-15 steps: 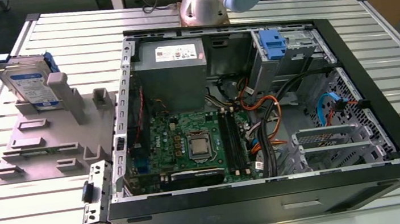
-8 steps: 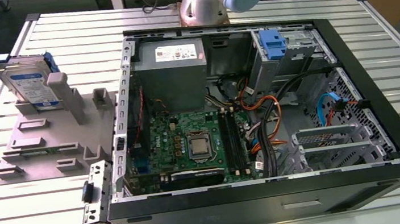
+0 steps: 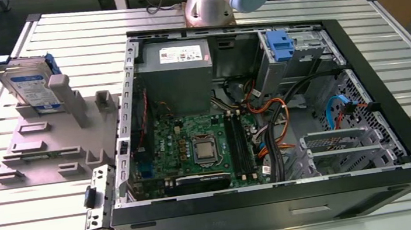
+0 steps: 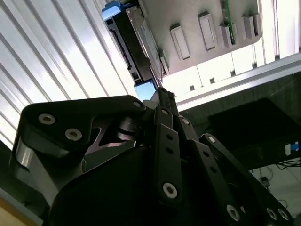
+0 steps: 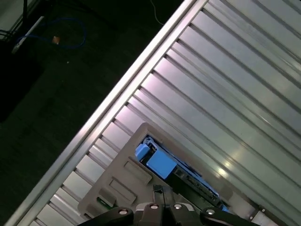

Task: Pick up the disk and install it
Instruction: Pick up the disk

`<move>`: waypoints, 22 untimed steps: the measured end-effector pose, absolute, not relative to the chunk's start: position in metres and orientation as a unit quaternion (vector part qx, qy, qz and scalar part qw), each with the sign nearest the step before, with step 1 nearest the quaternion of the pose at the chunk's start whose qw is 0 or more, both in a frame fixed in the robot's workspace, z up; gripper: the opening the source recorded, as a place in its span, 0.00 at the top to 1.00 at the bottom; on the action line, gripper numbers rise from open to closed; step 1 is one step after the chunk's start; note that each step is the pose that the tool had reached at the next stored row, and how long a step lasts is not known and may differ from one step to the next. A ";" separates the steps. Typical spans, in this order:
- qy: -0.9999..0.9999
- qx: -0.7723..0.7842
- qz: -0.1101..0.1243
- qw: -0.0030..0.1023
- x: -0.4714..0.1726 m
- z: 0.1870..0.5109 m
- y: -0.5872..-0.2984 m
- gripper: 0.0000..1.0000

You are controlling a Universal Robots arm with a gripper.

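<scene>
The disk [image 3: 29, 83], silver with a white-and-blue label and a blue bracket, stands on edge in a grey fixture [image 3: 52, 148] at the exterior view's left. In both wrist views I look down on its top edge: the disk [image 4: 136, 44] and the disk [image 5: 176, 172] each show blue bracket ends. My gripper [image 4: 159, 92] hangs well above it, its black fingers drawn together and holding nothing. The gripper [image 5: 159, 189] tip points at the fixture beside the disk.
An open computer case [image 3: 357, 73] lies on the ribbed metal table [image 3: 399, 26], with a motherboard [image 3: 201, 145], a grey power supply [image 3: 176, 71] and a drive bay with a blue latch [image 3: 279, 44]. The table edge [image 5: 117, 94] runs close to the fixture.
</scene>
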State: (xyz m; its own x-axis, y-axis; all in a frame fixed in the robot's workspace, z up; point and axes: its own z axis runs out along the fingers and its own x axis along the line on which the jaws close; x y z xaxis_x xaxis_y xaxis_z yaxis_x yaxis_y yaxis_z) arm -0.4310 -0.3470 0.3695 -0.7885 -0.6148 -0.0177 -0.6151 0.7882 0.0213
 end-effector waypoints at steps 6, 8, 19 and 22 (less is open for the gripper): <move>0.931 -0.365 0.013 0.004 -0.431 0.368 -0.347 0.89; 0.926 -0.378 0.013 0.004 -0.431 0.368 -0.347 0.89; 0.905 -0.424 0.013 0.004 -0.431 0.367 -0.347 0.89; 0.905 -0.425 0.013 0.004 -0.431 0.367 -0.347 0.89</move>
